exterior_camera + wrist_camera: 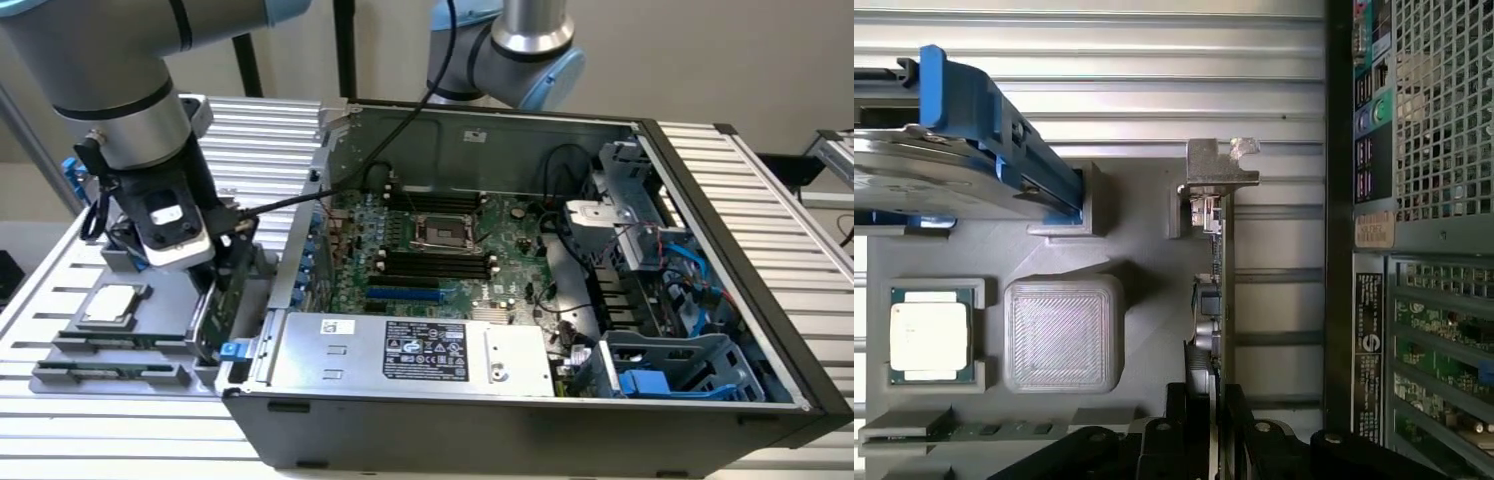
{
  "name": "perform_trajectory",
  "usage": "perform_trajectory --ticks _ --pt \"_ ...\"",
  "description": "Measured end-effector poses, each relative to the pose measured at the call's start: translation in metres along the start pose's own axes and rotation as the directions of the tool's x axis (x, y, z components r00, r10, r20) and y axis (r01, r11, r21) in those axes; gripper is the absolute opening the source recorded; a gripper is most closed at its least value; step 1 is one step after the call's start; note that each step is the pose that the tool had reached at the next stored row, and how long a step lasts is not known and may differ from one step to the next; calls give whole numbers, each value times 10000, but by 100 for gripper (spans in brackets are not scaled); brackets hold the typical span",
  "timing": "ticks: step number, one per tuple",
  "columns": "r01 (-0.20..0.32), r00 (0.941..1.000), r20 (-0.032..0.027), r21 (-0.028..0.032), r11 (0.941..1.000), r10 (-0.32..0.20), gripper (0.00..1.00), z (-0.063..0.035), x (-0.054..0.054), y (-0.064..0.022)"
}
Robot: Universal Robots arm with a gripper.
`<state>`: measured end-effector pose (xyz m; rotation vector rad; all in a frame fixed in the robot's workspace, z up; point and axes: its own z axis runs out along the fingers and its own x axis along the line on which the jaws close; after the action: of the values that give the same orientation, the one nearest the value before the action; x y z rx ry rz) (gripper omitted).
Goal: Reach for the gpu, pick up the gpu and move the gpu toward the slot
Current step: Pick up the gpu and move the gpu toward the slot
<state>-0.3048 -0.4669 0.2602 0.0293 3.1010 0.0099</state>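
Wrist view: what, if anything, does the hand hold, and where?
The hand straddles the gpu, away from its bracket; whether it grips cannot be told.

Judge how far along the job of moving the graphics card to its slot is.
Done: the reach, apparently; the tool sits at the thin green circuit-board card with a silver metal bracket. In hand: the pick-up; the card stands on edge in the grey plastic tray, and whether it is gripped is unclear. Left: the card is not yet near the long blue slot.
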Motion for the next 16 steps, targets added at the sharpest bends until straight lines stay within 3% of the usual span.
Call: perform_trajectory --ticks 7,16 --pt "0 10000 -45 -5 10000 0 26 -215 -9 1" --pt "0 10000 -64 -7 10000 0 26 -623 -33 4"
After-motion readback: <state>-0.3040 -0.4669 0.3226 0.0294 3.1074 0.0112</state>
